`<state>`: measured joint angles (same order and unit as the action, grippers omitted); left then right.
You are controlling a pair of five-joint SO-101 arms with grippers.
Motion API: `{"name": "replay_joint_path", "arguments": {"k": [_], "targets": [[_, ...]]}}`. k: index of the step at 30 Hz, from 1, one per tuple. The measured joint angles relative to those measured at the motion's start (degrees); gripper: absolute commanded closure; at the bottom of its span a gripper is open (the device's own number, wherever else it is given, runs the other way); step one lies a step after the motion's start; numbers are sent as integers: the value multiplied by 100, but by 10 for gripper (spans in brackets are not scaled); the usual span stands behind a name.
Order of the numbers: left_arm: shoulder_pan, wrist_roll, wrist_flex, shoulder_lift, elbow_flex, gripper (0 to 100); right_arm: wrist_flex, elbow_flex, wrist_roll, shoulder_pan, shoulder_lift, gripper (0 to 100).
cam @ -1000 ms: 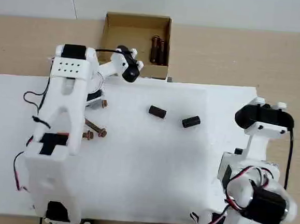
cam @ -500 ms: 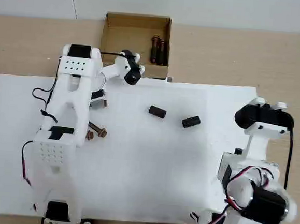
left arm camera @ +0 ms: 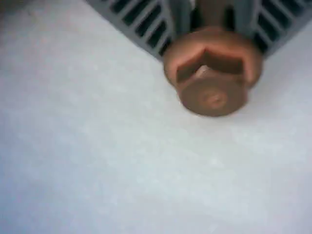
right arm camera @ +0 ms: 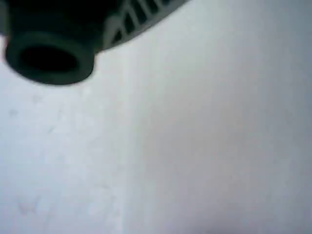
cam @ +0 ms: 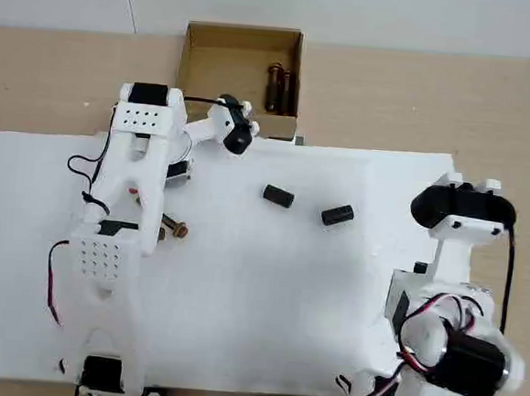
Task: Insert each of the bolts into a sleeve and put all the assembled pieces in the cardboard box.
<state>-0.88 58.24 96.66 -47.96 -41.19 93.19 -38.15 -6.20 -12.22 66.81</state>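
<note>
In the left wrist view my left gripper is shut on a copper bolt, whose hex head sticks out past the grey ribbed fingers, just above the white sheet. My right gripper is shut on a black sleeve, its open end showing. In the high view the left arm lies over the sheet's left part and the right arm at its right edge. Two loose black sleeves lie mid-sheet. A loose bolt lies beside the left arm.
The cardboard box stands at the back, beyond the white sheet, with dark assembled pieces against its right wall. The wooden table surrounds the sheet.
The left arm has swung to the right and slightly towards the front, covering bolts that lay beside it. The right arm has hardly shifted.
</note>
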Motion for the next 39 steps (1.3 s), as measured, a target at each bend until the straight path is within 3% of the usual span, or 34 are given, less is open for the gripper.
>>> {"name": "replay_joint_path", "arguments": {"k": [10, 18, 21, 31, 39], "targets": [[229, -44, 229, 0, -615, 995, 53, 378, -26, 0, 18, 995], [844, -2435, 246, 1275, -378, 995, 176, 404, -299, 0, 9, 995], [1037, -2884, 264, 1952, -18, 995, 176, 404, -299, 0, 255, 995], [1240, -3033, 281, 4466, 1776, 995, 176, 413, -818, 0, 1521, 995], [1240, -3842, -905, 6426, 3692, 995, -334, -360, -818, 0, 1969, 995]]}}
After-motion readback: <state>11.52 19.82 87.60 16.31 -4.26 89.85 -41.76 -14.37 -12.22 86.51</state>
